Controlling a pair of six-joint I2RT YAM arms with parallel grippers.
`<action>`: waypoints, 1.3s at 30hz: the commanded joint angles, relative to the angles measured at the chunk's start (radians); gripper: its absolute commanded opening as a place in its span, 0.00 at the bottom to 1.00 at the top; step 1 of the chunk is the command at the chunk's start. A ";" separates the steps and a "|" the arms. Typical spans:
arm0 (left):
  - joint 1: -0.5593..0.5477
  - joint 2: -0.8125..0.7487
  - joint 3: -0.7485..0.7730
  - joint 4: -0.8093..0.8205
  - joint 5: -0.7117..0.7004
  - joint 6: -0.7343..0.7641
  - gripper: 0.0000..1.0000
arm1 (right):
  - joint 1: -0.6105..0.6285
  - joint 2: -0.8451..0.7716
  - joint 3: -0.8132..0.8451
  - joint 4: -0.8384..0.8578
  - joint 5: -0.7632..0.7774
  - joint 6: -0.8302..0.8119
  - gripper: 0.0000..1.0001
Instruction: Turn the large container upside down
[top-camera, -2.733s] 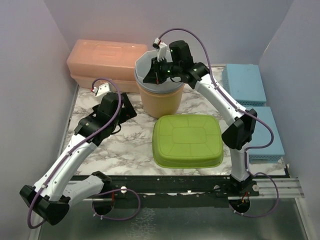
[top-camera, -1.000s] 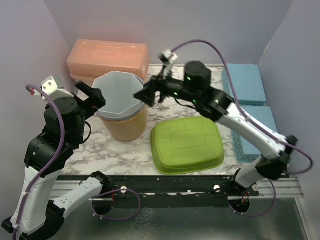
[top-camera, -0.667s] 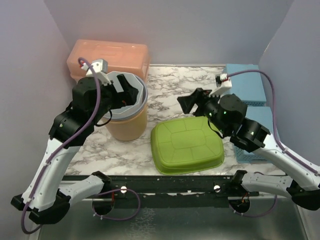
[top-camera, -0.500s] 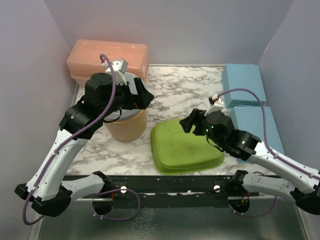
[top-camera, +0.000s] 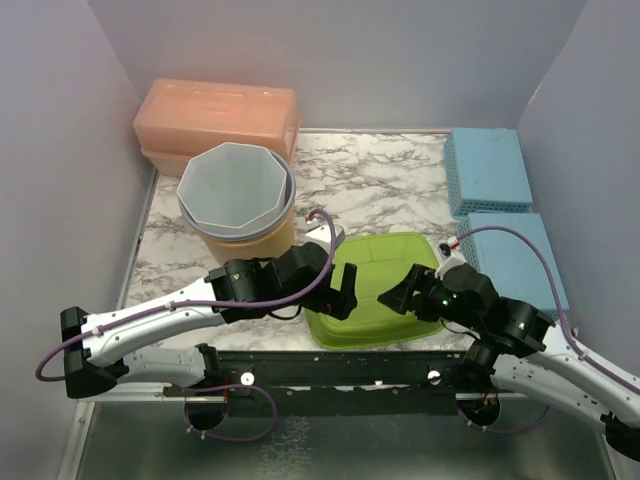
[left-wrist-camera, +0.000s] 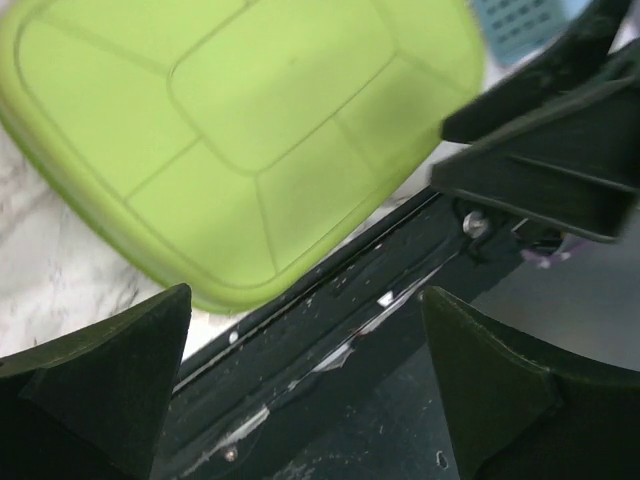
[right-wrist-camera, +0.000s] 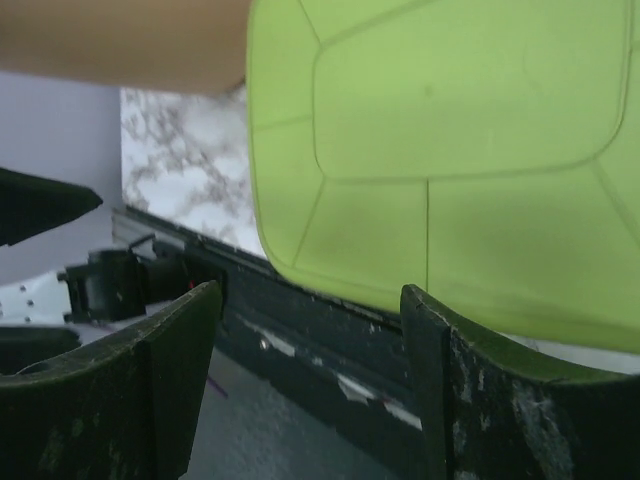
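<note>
The large green container (top-camera: 378, 268) lies bottom-up on the marble table, its ribbed base facing up. The left wrist view shows it (left-wrist-camera: 230, 130) and so does the right wrist view (right-wrist-camera: 450, 130). My left gripper (top-camera: 340, 290) hovers over its near-left corner, open and holding nothing (left-wrist-camera: 305, 300). Over the near-right edge my right gripper (top-camera: 395, 297) is open too, nothing between its fingers (right-wrist-camera: 310, 290). Neither gripper touches the container.
An orange bucket with a grey-blue liner (top-camera: 237, 195) stands upright at the left, in front of a long orange lidded box (top-camera: 215, 115). Two blue baskets (top-camera: 487, 165) (top-camera: 515, 260) sit at the right. The black mounting rail (top-camera: 330, 365) runs along the near edge.
Both arms have pulled back from the bucket and moved toward the near edge, over the green container. The bucket stays upright at the left. The right jaws have opened.
</note>
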 joint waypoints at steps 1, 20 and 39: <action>-0.038 -0.063 -0.118 -0.040 -0.154 -0.189 0.96 | 0.005 0.010 -0.058 -0.072 -0.236 0.040 0.77; -0.028 0.074 -0.377 0.138 -0.121 -0.305 0.99 | 0.006 0.086 -0.179 0.008 -0.092 0.146 0.79; 0.278 0.499 0.075 0.265 0.072 -0.087 0.99 | -0.339 0.596 0.116 0.221 0.045 -0.044 0.82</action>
